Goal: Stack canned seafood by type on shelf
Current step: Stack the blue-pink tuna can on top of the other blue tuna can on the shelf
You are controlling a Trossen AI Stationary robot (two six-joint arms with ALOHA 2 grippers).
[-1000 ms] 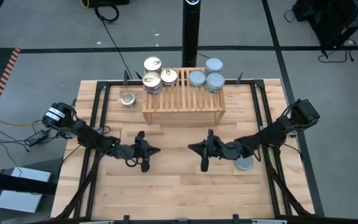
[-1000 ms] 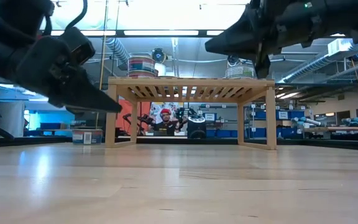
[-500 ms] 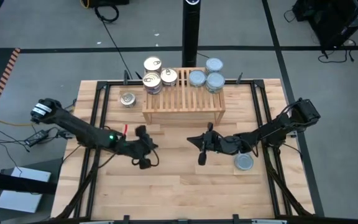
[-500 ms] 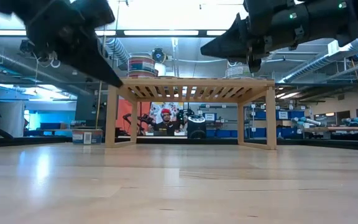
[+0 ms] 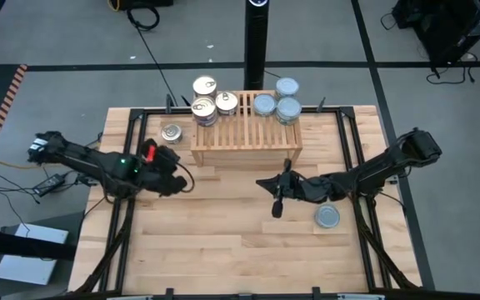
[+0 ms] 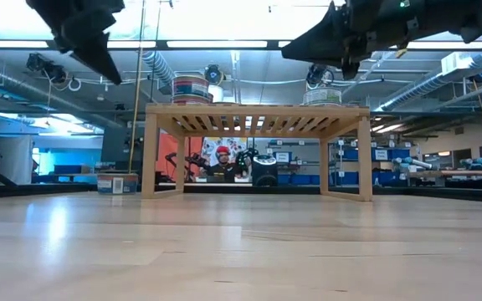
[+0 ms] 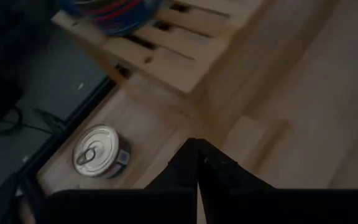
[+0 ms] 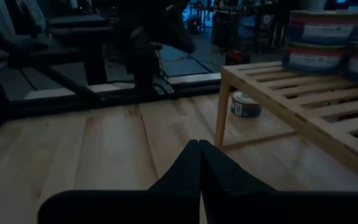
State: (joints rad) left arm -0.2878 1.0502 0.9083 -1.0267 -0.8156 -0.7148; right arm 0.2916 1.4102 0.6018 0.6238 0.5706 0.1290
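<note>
The shelf (image 5: 247,127) stands at the table's far middle. Gold-lidded tins (image 5: 204,108) are stacked at its left end and blue-silver tins (image 5: 287,108) at its right end. One gold-lidded tin (image 5: 172,132) rests on the table left of the shelf and also shows in the left wrist view (image 7: 96,151). A silver-lidded tin (image 5: 327,217) rests on the table at the right. My left gripper (image 5: 186,182) hangs shut and empty, high over the table's left part. My right gripper (image 5: 260,182) is shut and empty in front of the shelf, pointing left.
Black frame rails (image 5: 129,167) run along the table's left and right sides. A black post (image 5: 257,42) stands behind the shelf. Bare wood lies between the grippers and the near edge. A person (image 6: 222,163) sits far behind the table.
My left gripper has risen steeply and drawn back toward the table's left edge, its fingers now slanting downward, still shut. My right gripper has drifted a little up and toward the shelf, rolling slightly, and has uncovered the silver-lidded tin on the table.
</note>
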